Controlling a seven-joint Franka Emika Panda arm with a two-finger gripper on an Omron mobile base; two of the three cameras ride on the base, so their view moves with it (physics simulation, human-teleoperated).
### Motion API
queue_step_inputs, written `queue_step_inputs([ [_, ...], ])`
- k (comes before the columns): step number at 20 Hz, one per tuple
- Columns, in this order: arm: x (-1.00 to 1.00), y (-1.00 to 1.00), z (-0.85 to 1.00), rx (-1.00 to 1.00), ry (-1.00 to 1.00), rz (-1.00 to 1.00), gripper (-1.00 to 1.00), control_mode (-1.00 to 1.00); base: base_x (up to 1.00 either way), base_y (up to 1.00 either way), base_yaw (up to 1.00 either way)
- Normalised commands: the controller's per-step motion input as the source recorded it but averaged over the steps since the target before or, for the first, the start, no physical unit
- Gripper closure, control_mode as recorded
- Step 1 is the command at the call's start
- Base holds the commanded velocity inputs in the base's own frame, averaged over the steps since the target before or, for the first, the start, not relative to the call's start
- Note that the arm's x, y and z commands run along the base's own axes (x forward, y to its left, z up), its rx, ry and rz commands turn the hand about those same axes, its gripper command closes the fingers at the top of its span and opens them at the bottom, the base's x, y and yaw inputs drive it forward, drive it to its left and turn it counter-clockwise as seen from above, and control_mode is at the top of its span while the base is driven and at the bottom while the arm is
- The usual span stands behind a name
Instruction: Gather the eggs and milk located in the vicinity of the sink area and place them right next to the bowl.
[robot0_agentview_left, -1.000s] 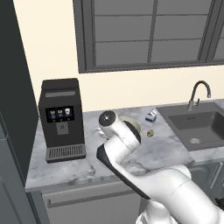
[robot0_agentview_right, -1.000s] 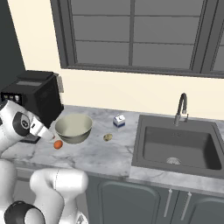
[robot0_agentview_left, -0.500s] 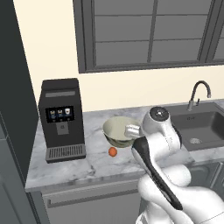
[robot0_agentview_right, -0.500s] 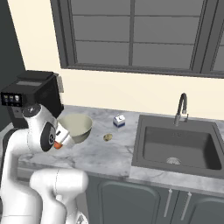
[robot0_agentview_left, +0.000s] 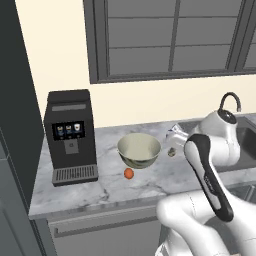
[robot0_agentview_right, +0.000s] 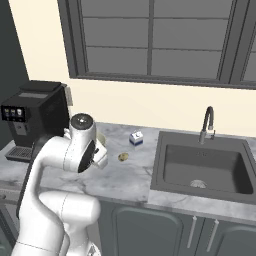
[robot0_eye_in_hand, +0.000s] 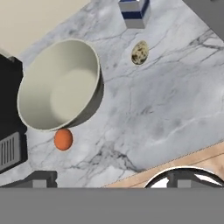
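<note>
Left base view shows the white arm has swung from the middle over to the right, so the big round cream-green bowl (robot0_agentview_left: 139, 149) is now easy to see. Its inside looks smooth and pale. A small shiny orange-brown egg (robot0_agentview_left: 129, 173) sits just beside it on the grey marble counter (robot0_agentview_left: 95, 190). The spotted tan egg (robot0_eye_in_hand: 139, 53) lies apart from the bowl, near the little white and blue milk carton (robot0_eye_in_hand: 135, 12). The dark grey square sink (robot0_agentview_right: 205, 167) is off to the side. The gripper's (robot0_eye_in_hand: 113, 180) jaws stand wide apart, holding nothing
</note>
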Motion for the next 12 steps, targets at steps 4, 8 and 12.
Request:
queue_step_inputs([
  [4,0.00,-0.47,0.14,0.19,0.05,0.00,-1.00,-1.00,0.00,0.00,0.00],
  [8,0.04,-0.40,0.05,0.10,0.02,0.01,-1.00,-1.00,0.00,0.00,0.00],
  [12,0.08,-0.29,0.00,0.02,0.05,0.04,-1.00,-1.00,0.00,0.00,0.00],
])
